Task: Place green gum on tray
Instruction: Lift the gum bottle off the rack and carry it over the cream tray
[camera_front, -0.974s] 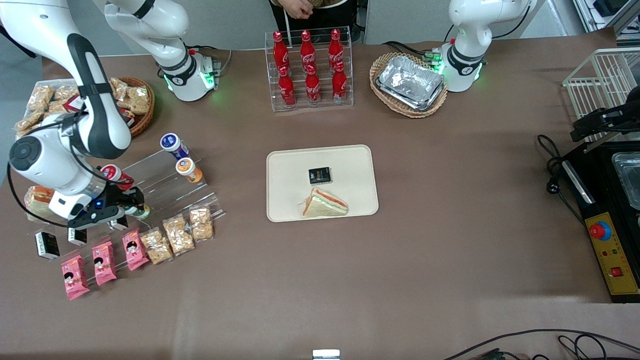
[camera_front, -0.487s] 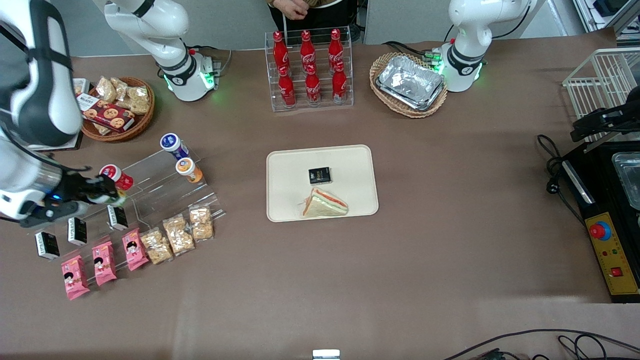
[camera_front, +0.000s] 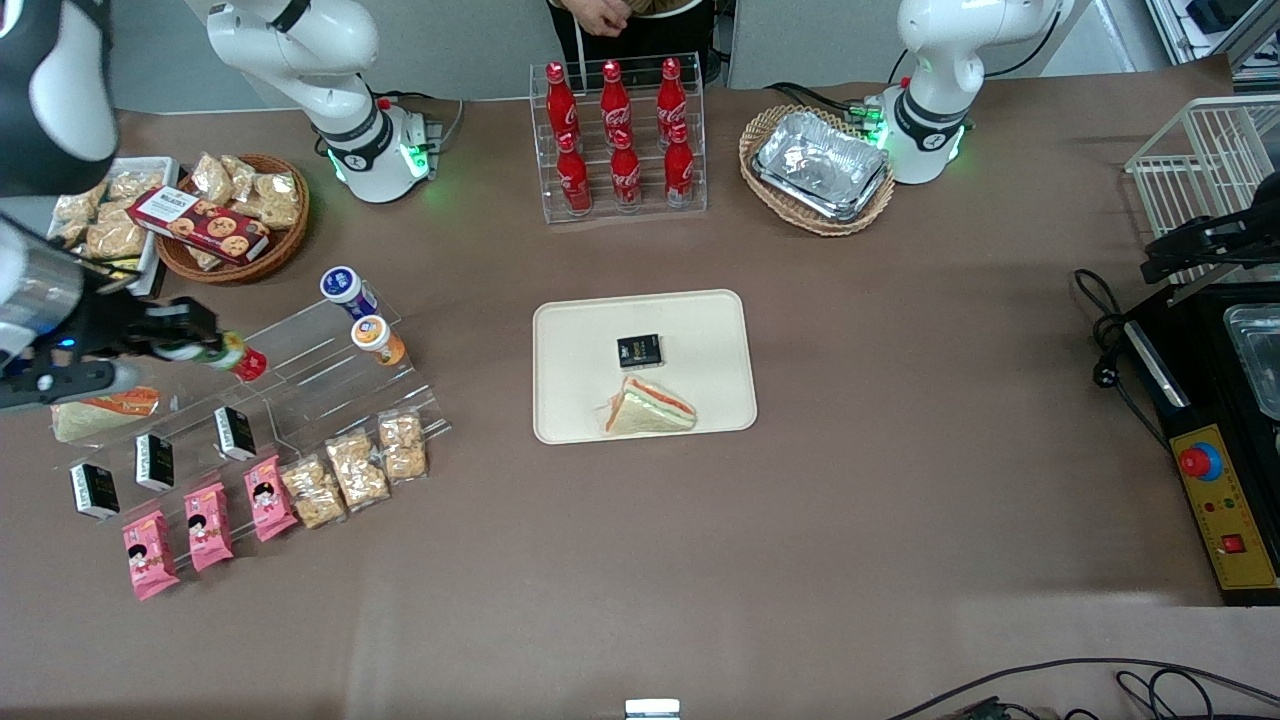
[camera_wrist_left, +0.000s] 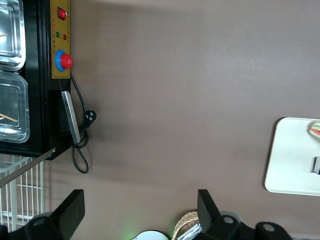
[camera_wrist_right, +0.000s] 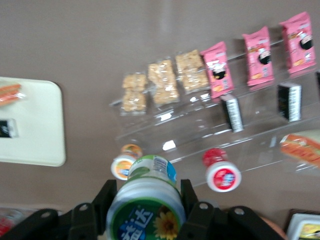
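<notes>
- gripper (camera_wrist_right: 146, 210) clamped on the green gum (camera_wrist_right: 145, 202), lifted above the clear stepped rack (camera_front: 330, 380) at the working arm's end of the table
- red-lidded bottle (camera_front: 245, 362) sits well below the gripper on the rack; a swing out at this height would pass above it
- orange-lidded bottle (camera_front: 377, 340) lies on the route toward the tray
- tray (camera_front: 700, 330) mid-table, well apart; black packet (camera_front: 639, 350) and sandwich (camera_front: 650, 408) already on it, so dropping onto them is a risk
- brown table (camera_front: 900, 450); cola rack (camera_front: 620, 135) along its edge farthest from the front camera
</notes>
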